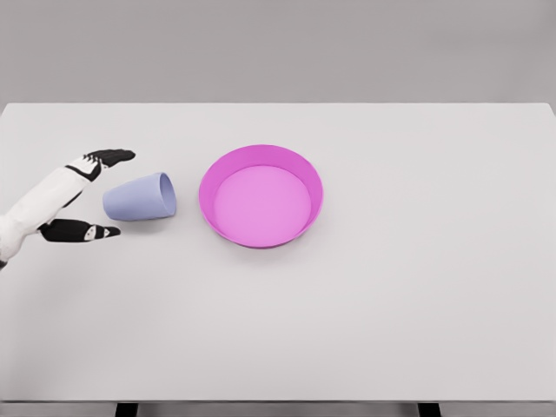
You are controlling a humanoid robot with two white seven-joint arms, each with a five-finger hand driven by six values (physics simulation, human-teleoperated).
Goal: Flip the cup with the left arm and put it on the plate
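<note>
While our left hand (82, 195) spreads open at the tabletop's (347, 330) left edge, holding nothing, its fingers bracket the cup's (141, 197) base, ready to close. We see the cup lying on its side between hand and plate (261, 196), mouth toward the plate, not yet flipped.

The left hand (74, 195) reaches in from the table's left edge, fingers and thumb spread wide, grasping nothing.
</note>
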